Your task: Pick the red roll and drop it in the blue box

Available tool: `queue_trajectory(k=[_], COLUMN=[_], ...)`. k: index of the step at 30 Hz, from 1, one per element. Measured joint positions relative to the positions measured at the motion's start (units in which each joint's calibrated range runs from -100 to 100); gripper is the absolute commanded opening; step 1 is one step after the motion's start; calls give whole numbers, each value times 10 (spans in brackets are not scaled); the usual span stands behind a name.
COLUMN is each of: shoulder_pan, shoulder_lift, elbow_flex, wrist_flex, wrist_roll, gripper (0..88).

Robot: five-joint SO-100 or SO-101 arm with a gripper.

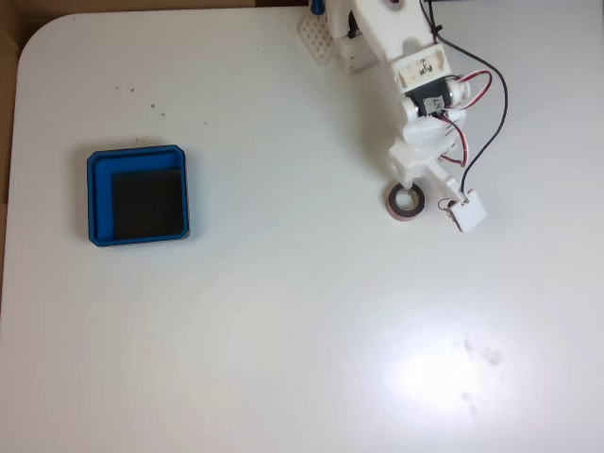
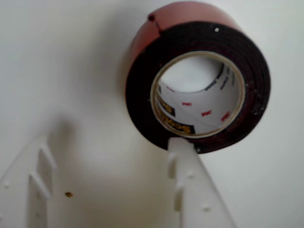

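The red roll [image 1: 394, 202] lies flat on the white table at the right in the fixed view, with its dark top ring and pale core facing up. My gripper [image 1: 420, 184] hangs just above it, reaching down from the arm at the top right. In the wrist view the red roll [image 2: 142, 95] is large at the upper right. My gripper [image 2: 109, 142] is open, and the right fingertip [image 2: 179, 145] meets the roll's near rim. The left finger [image 2: 35, 185] stands well off to the side, so most of the roll lies beyond the gap. The blue box [image 1: 97, 198], with a black floor, sits far to the left.
The white table [image 1: 302, 330] spreads bare between roll and box, with a bright glare patch at the lower right. Red and black wires [image 1: 491, 113] loop off the arm. A small white camera block [image 1: 467, 212] hangs to the right of the roll.
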Motion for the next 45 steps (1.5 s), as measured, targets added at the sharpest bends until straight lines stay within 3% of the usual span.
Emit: queue_trajectory(k=[45], shoulder_pan=[0], shoulder_lift=[119], elbow_flex=[-53], wrist_flex=[-44], wrist_roll=[-3], gripper=[211])
